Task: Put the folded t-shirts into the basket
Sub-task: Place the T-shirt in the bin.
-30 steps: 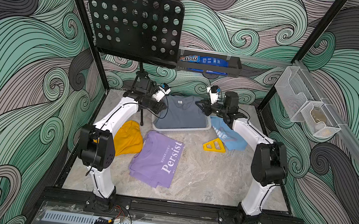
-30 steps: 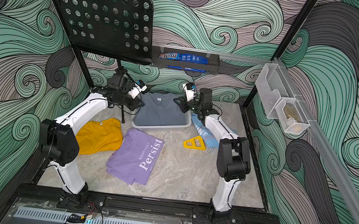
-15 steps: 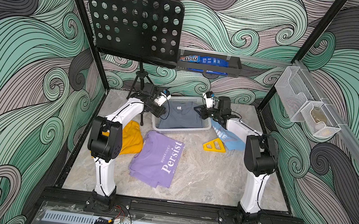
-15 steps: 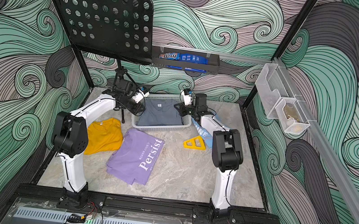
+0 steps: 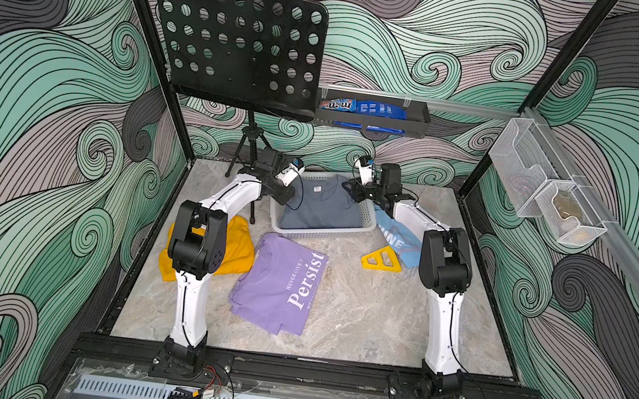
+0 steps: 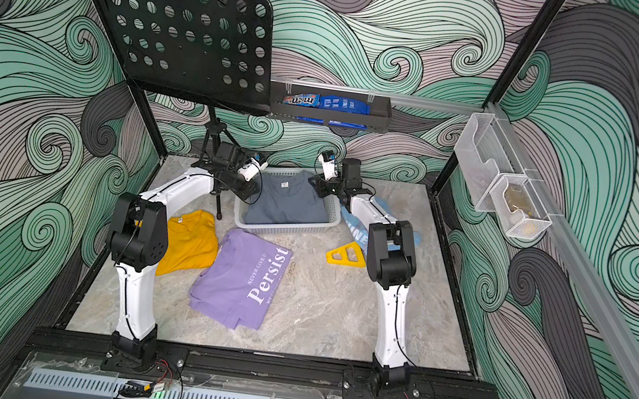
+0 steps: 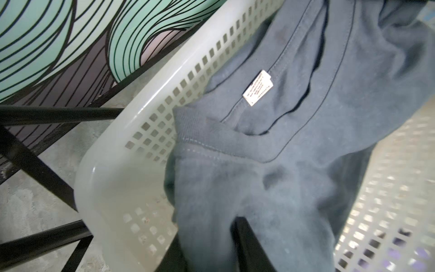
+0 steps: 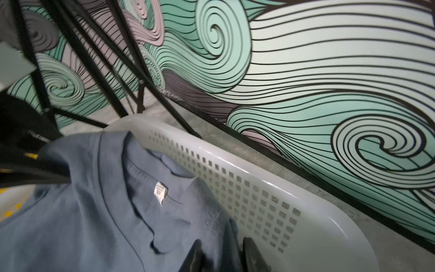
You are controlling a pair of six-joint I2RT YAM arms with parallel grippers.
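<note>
The dark slate-grey t-shirt (image 5: 321, 205) (image 6: 287, 204) lies in the white perforated basket (image 5: 322, 232) (image 6: 284, 227) at the back of the table. My left gripper (image 5: 288, 194) (image 7: 209, 249) is at the shirt's left collar corner. My right gripper (image 5: 352, 193) (image 8: 223, 254) is at its right corner. Both are open a little, with loose cloth still lying between the fingers. The lilac "Persist" t-shirt (image 5: 281, 283) and the mustard one (image 5: 233, 252) lie in front on the left. The light blue one (image 5: 395, 235) is partly hidden under my right arm.
A yellow triangular plastic piece (image 5: 381, 261) lies right of the basket. The black music stand (image 5: 242, 43) has its tripod legs (image 5: 247, 149) right behind my left gripper. A black tray of snack packs (image 5: 371, 115) and white mesh holders (image 5: 544, 196) hang on the walls.
Both grippers came down with the grey shirt, which now lies in the basket. Their jaws have parted from a tight pinch on its corners.
</note>
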